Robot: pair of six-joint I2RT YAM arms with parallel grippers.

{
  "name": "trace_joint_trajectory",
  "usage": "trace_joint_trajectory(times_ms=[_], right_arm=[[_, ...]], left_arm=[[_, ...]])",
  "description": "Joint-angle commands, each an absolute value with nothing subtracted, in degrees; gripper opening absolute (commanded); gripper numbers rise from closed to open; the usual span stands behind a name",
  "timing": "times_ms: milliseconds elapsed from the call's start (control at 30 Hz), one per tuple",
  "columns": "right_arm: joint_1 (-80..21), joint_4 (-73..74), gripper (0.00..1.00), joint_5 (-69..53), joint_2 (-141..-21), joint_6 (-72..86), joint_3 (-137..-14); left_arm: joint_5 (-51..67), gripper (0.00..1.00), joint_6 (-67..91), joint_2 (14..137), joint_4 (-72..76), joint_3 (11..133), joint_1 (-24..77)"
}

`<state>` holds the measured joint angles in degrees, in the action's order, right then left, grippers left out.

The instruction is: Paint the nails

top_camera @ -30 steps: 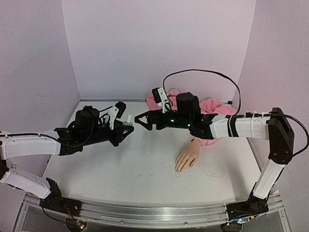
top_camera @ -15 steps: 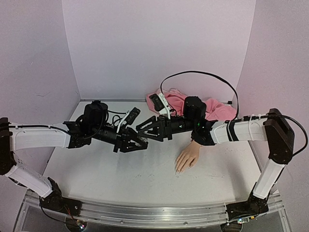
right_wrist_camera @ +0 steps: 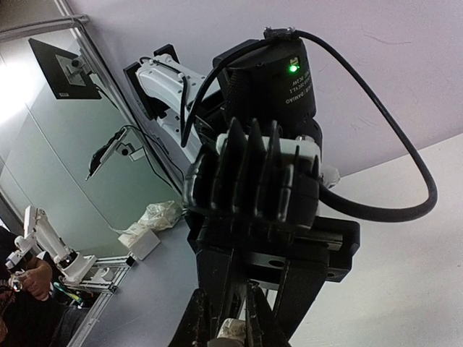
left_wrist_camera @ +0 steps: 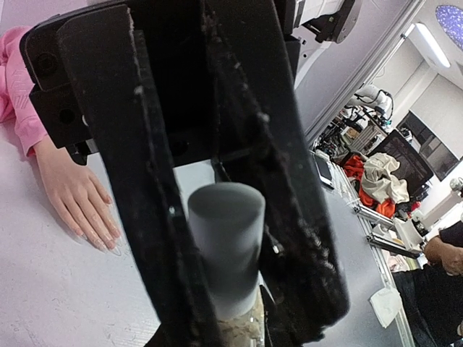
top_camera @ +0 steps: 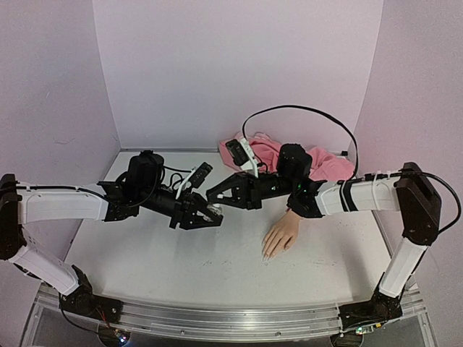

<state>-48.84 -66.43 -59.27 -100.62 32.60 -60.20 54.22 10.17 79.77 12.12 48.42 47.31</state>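
At the middle of the white table (top_camera: 181, 267), the two grippers meet tip to tip, raised above the surface. The left gripper (top_camera: 208, 215) is closed on a tiny clear bottle (left_wrist_camera: 242, 329). In the left wrist view its black fingers (left_wrist_camera: 145, 181) press against both sides of the bottle, and the white cap (left_wrist_camera: 224, 238) stands up between them. The right gripper (top_camera: 214, 195) reaches in from the opposite side, its jaws drawn almost together. In the right wrist view a small white piece is pinched between its fingertips; it looks like the same cap.

To the right of the grippers and nearer the front edge, a beige mannequin hand (top_camera: 281, 235) lies palm down on the table, apart from both grippers. Its fingers point toward the front left. The nails (left_wrist_camera: 99, 244) are pale and glossy at the fingertips. A pink sleeve (top_camera: 318, 163) covers the wrist and bunches toward the back wall, partly hidden behind the right arm.
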Motion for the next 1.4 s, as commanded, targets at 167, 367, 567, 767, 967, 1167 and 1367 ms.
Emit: trace_joint_trajectory(times_ms=[167,367,567,767,967,1167,1367], right_arm=[[-52.44,-58.67,0.00,-36.82,-99.27,28.95,-60.94],[-63.64,-38.73,0.00,6.11,-103.91,37.89,-69.34],[-63.43,-39.74,0.00,6.67,-100.05,33.08,-68.62],[-54.91,-43.88,0.36,-12.82,-95.32,27.75,-64.37],[-48.18,-46.16,0.75,-38.06,-92.14,19.49,-61.35],[-47.38,-49.74,0.84,-51.16,-90.27,17.76,-59.39],[-47.36,-56.77,0.67,-54.47,-88.70,21.59,-57.55]], left_arm=[[13.86,0.00,6.41,73.65,14.54,49.79,48.46],[-20.94,0.00,0.10,76.63,14.48,57.10,53.91],[-15.59,0.00,-2.02,79.08,14.50,57.95,53.96],[-12.52,0.00,1.67,77.49,14.09,51.37,53.97],[6.67,0.00,-2.69,74.88,11.38,49.10,52.88],[35.67,0.00,-0.82,73.79,11.34,50.51,50.14],[49.30,0.00,3.70,76.49,11.34,53.78,50.04]])
